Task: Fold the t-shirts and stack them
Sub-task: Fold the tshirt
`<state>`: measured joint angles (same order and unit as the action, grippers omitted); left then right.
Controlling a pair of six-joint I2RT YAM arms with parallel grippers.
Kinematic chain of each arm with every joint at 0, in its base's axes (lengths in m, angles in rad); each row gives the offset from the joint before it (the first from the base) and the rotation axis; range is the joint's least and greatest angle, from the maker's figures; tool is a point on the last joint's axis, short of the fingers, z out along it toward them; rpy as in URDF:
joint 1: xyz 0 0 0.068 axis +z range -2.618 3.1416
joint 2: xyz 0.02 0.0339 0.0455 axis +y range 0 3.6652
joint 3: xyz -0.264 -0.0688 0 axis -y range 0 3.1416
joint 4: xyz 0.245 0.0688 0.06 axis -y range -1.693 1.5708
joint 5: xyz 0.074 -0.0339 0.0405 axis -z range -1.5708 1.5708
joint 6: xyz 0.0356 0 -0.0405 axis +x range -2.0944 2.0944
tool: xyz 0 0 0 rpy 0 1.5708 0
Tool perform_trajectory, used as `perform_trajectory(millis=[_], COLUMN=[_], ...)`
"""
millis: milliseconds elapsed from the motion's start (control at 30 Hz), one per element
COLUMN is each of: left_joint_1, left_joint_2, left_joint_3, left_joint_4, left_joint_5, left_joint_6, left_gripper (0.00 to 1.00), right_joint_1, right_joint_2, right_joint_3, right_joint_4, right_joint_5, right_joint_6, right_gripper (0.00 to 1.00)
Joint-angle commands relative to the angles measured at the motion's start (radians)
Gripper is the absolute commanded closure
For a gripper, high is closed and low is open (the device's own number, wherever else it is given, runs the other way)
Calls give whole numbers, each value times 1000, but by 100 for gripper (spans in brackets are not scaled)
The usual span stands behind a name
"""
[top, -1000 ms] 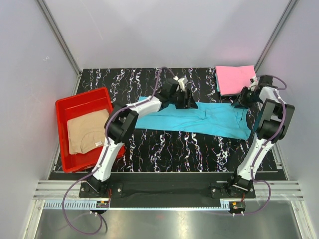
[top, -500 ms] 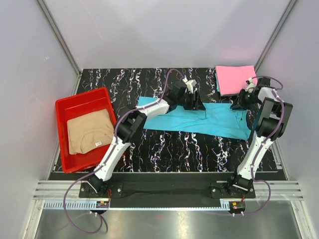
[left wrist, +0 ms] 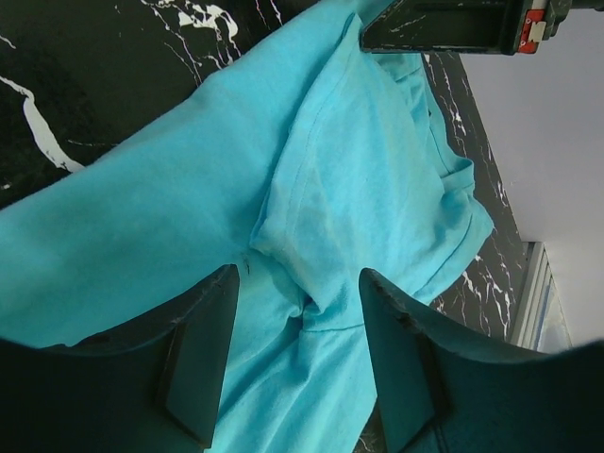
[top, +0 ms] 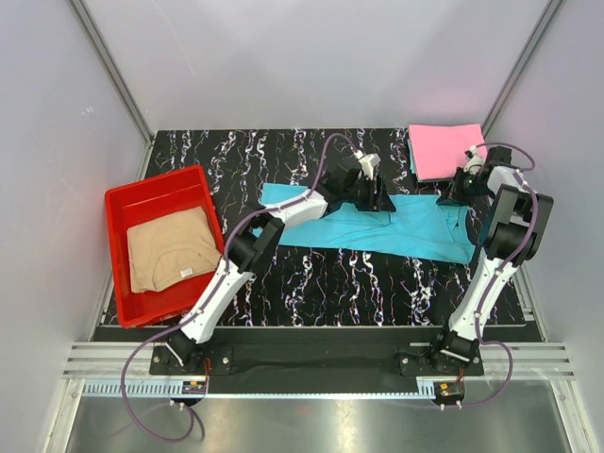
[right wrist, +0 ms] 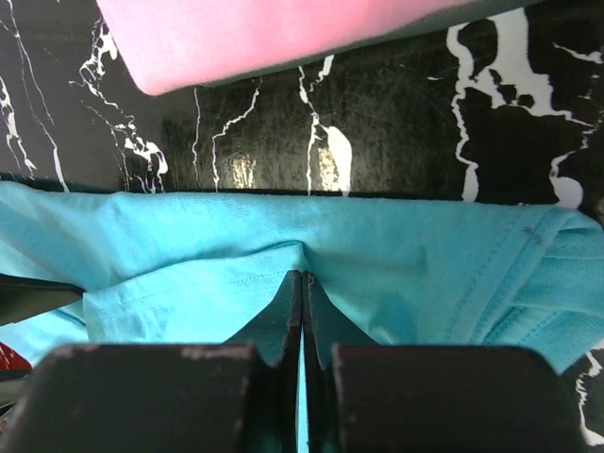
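The limp turquoise-blue cloth t-shirt (top: 415, 231) lies part-folded across the black marbled bench (top: 311, 274). The right gripper (right wrist: 302, 288) has its jaws clenched on the shirt's far edge. The left gripper (left wrist: 294, 283) hangs released over a ridge. Light and floppy, the shirt is probably best pinched at hems.

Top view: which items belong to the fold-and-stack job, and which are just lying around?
Job:
turquoise t-shirt, spread on the black marbled table, pinched by the right gripper, left gripper open over it
pink t-shirt, folded, far right
tan t-shirt, in the red tray

Just there:
red tray
black marbled table
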<state>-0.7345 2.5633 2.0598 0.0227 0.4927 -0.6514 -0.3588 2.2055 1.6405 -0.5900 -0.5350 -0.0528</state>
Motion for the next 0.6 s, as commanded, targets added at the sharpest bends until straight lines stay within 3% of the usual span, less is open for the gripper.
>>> perform_trajectory(millis=[0, 267, 367, 433, 567], left_joint_1=[-8, -9, -19, -20, -22], left_joint_2=[15, 43, 72, 84, 90], left_joint_3=[65, 85, 126, 143, 135], left_joint_4=[34, 88, 77, 77, 77], left_joint_5=[-6, 10, 9, 7, 1], left_joint_6=[7, -50, -57, -63, -68], left_gripper=[42, 43, 43, 44, 57], right_joint_1=[12, 15, 17, 15, 15], right_joint_2=[-64, -70, -75, -73, -66], right_joint_3=[-4, -10, -8, -5, 2], right_joint_4=[53, 41, 36, 39, 39], right_joint_5=[-39, -28, -25, -26, -33], right_joint_6=[-10, -10, -10, -9, -7], right_gripper=[100, 100, 92, 92, 96])
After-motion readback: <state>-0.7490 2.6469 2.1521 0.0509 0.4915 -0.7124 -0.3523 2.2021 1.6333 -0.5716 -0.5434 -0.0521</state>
